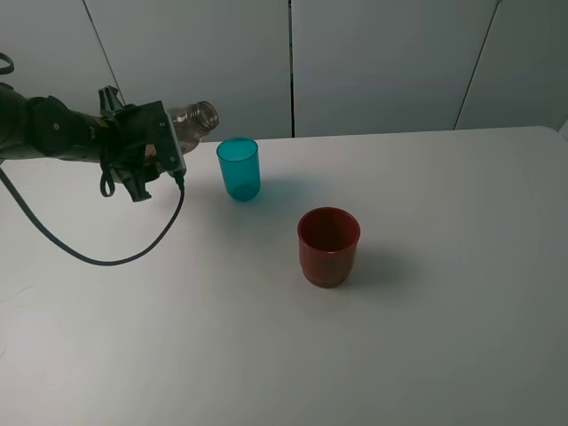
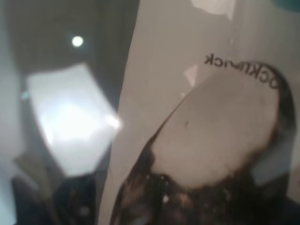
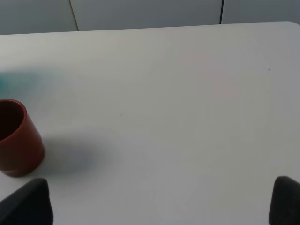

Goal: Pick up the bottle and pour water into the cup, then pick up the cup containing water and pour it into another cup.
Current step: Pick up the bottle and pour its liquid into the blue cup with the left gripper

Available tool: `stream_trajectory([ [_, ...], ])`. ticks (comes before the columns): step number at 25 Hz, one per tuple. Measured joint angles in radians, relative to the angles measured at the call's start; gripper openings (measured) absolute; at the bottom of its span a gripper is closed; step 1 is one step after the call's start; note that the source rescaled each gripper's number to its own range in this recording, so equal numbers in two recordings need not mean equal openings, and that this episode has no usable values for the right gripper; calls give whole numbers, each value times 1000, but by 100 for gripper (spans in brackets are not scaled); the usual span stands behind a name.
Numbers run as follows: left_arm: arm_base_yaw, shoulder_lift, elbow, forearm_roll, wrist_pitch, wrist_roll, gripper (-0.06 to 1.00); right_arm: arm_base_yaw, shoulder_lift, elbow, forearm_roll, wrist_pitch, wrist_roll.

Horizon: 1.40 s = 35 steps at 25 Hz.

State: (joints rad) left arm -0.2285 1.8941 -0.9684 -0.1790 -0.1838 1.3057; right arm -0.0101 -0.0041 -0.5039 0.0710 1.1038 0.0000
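Two right end effector fingertips (image 3: pixel 24 204), wrist-view only

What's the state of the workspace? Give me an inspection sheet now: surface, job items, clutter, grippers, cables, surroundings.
Surface: white table, matte.
Job's things: clear brownish-grey plastic bottle, uncapped, tipped almost level, mouth towards the upright translucent teal plastic tumbler; squat dark red plastic cup upright, apart from the tumbler.
Clutter: nothing seen.
Grippers: left gripper shut on the bottle; right gripper open, empty.
Cables: black cable loops below the left arm.
Surroundings: pale grey wall panels.
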Motion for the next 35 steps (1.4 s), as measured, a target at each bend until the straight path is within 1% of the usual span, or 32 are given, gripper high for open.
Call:
stream_trajectory([
  [4, 0, 0, 0, -5, 2, 15, 3, 0, 0, 0, 0, 0, 0],
  [7, 0, 0, -2, -48, 4, 56, 3, 0, 0, 0, 0, 0, 0],
  [9, 0, 8, -10, -103, 9, 116, 3, 0, 0, 0, 0, 0, 0],
  [11, -6, 17, -18, -187, 7, 189, 3, 0, 0, 0, 0, 0, 0],
  [15, -23, 32, -20, -389, -29, 402, 3, 0, 0, 0, 0, 0, 0],
  [17, -27, 38, -22, -468, -35, 498, 3, 0, 0, 0, 0, 0, 0],
  [19, -27, 45, -31, -532, -36, 562, 3, 0, 0, 0, 0, 0, 0],
  [22, -27, 45, -43, -602, -41, 648, 3, 0, 0, 0, 0, 0, 0],
  [24, -27, 45, -50, -630, -45, 704, 3, 0, 0, 0, 0, 0, 0],
  [27, -27, 45, -52, -645, -47, 744, 3, 0, 0, 0, 0, 0, 0],
  [35, -44, 45, -60, -667, -90, 795, 3, 0, 0, 0, 0, 0, 0],
])
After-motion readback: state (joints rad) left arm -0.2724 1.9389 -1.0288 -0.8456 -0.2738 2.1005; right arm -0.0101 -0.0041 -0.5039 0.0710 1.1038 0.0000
